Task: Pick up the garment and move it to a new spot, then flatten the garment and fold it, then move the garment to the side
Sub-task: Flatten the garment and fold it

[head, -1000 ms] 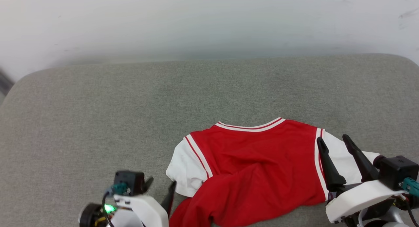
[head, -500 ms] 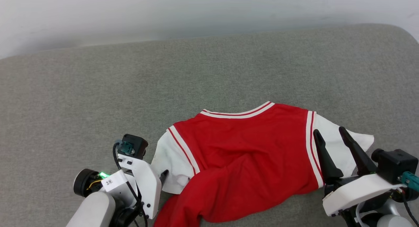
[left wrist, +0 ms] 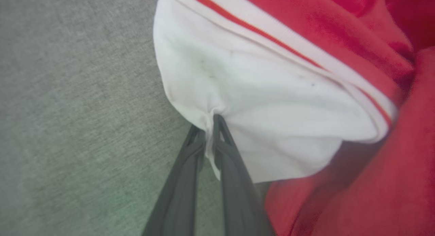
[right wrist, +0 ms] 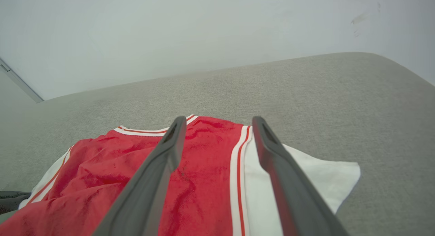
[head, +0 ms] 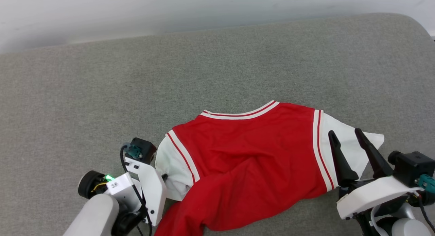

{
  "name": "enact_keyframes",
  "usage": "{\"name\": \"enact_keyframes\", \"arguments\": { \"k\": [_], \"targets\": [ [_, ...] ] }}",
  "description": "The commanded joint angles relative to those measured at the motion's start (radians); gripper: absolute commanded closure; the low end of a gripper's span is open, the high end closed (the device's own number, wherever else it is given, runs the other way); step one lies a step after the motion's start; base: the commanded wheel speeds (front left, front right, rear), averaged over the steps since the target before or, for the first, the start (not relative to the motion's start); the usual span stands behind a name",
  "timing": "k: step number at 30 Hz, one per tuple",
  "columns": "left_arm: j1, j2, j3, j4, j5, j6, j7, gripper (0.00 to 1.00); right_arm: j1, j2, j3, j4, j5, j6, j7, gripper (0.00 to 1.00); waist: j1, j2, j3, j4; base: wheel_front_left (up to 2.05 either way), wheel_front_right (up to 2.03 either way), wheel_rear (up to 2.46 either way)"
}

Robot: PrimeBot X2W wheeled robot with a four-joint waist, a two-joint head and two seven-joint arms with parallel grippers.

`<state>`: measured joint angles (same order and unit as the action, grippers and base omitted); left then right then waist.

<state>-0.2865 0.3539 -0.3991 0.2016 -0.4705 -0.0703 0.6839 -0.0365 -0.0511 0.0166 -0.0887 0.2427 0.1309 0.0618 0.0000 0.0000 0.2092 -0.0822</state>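
Note:
The garment (head: 251, 151), a red T-shirt with white sleeves and striped seams, lies rumpled on the grey cushion (head: 102, 93), collar away from me. My left gripper (left wrist: 210, 123) is shut on a pinch of the white left sleeve (left wrist: 258, 103); the cloth puckers between its fingertips. In the head view the left gripper (head: 165, 177) sits at that sleeve's edge. My right gripper (head: 344, 135) hovers open over the white right sleeve (head: 350, 144), holding nothing; its wrist view shows the right gripper (right wrist: 219, 123) spread above the sleeve seam.
The grey cushion's far edge (right wrist: 238, 67) meets a pale wall (head: 204, 8). Its rounded right corner (head: 414, 25) is at the upper right. Bare cushion stretches to the left and beyond the shirt.
The head camera has tilted down, shifting the picture. My left gripper reached the white left sleeve and closed on it. The right gripper stayed open over the right sleeve.

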Motion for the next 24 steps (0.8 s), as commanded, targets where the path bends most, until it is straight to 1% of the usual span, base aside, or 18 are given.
{"name": "enact_keyframes", "arguments": {
  "k": [1, 4, 7, 11, 14, 17, 22, 23, 24],
  "targets": [
    [0.012, 0.018, 0.010, -0.004, 0.021, 0.014, -0.033, 1.00, -0.007, 0.001, -0.008, 0.003, 0.002, 0.000, -0.003, 0.00, 0.0000, 0.0000, -0.007, 0.008, 0.00, 0.00, 0.00],
    [0.005, 0.044, 0.051, -0.054, 0.036, 0.042, -0.092, 1.00, 0.003, 0.002, -0.022, 0.006, 0.003, 0.000, -0.003, 0.00, 0.0000, 0.0000, -0.014, 0.024, 0.00, 0.00, 0.00],
    [0.000, 0.084, 0.099, -0.107, 0.046, 0.075, -0.112, 1.00, 0.005, 0.002, -0.022, 0.007, 0.003, 0.000, 0.003, 0.00, 0.0000, 0.0000, -0.017, 0.036, 0.00, 0.00, 0.00],
    [0.016, 0.134, 0.157, -0.154, 0.033, 0.112, -0.082, 1.00, -0.011, 0.001, -0.027, 0.000, -0.013, 0.000, 0.016, 0.00, 0.0000, 0.0000, -0.012, 0.047, 0.00, 0.00, 0.00],
    [0.029, 0.155, 0.193, -0.142, 0.010, 0.127, -0.063, 1.00, -0.022, 0.001, -0.031, -0.009, -0.018, 0.000, 0.023, 0.00, 0.0000, 0.0000, -0.002, 0.050, 0.00, 0.00, 0.00],
    [0.051, 0.137, 0.200, -0.096, -0.027, 0.127, -0.051, 1.00, -0.027, 0.001, -0.033, -0.014, -0.013, 0.000, 0.027, 0.00, 0.0000, 0.0000, 0.008, 0.046, 0.00, 0.00, 0.00],
    [0.058, 0.093, 0.201, -0.008, -0.060, 0.114, -0.104, 1.00, -0.027, 0.001, -0.055, -0.007, -0.003, 0.000, 0.022, 0.00, 0.0000, 0.0000, 0.011, 0.039, 0.00, 0.00, 0.00],
    [0.058, 0.084, 0.202, 0.005, -0.062, 0.113, -0.123, 0.69, -0.026, 0.001, -0.062, -0.004, 0.007, 0.000, 0.016, 0.00, 0.0000, 0.0000, 0.007, 0.039, 0.00, 0.00, 0.00],
    [0.055, 0.075, 0.205, 0.013, -0.064, 0.112, -0.149, 0.10, -0.024, 0.001, -0.070, -0.001, 0.005, 0.000, 0.015, 0.00, 0.0000, 0.0000, 0.003, 0.039, 0.00, 0.00, 0.00]
  ]
}}
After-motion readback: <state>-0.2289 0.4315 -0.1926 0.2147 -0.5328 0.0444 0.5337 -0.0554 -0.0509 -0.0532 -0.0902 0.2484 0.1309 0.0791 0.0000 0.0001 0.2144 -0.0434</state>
